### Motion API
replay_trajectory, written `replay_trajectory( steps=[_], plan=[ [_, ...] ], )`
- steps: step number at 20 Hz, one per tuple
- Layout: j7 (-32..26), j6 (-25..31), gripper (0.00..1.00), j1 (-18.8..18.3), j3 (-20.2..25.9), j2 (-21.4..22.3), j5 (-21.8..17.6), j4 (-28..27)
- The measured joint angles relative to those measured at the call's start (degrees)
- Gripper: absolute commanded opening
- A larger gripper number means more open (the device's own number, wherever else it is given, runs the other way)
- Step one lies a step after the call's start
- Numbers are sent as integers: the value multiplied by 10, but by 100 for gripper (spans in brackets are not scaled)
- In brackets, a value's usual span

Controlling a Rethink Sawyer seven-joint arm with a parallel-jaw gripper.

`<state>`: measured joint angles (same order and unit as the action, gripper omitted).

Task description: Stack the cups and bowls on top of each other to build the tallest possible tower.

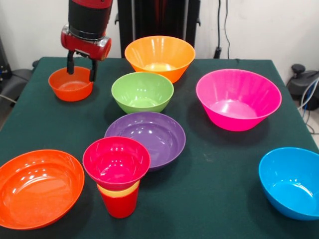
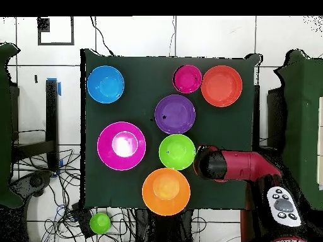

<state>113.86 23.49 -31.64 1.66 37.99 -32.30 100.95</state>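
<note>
The tower stands at the front: a red cup [image 1: 119, 205] with a yellow cup [image 1: 118, 190] nested in it and a crimson-pink bowl [image 1: 116, 162] on top. From overhead only that bowl [image 2: 187, 79] shows. My gripper [image 1: 81, 70] is open and hangs over the small orange bowl [image 1: 71, 85] at the far left, its fingers [image 1: 93, 72] at the bowl's far rim, holding nothing. In the overhead view my arm [image 2: 227, 165] hides this bowl. The other bowls stand loose: light orange [image 1: 159, 56], green [image 1: 142, 92], purple [image 1: 145, 137], magenta-pink [image 1: 238, 98], blue [image 1: 291, 181], orange-red [image 1: 39, 186].
The dark green table [image 1: 219, 164] has open cloth between the purple and blue bowls. From overhead the green bowl [image 2: 176, 151] lies close beside my arm. A small green object [image 2: 99, 222] lies off the table among cables.
</note>
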Motion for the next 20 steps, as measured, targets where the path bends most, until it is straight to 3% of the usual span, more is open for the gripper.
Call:
replay_trajectory(
  steps=[20],
  plan=[
    [0, -5, 100, 0, -1, -41, 0, 1]
  ],
)
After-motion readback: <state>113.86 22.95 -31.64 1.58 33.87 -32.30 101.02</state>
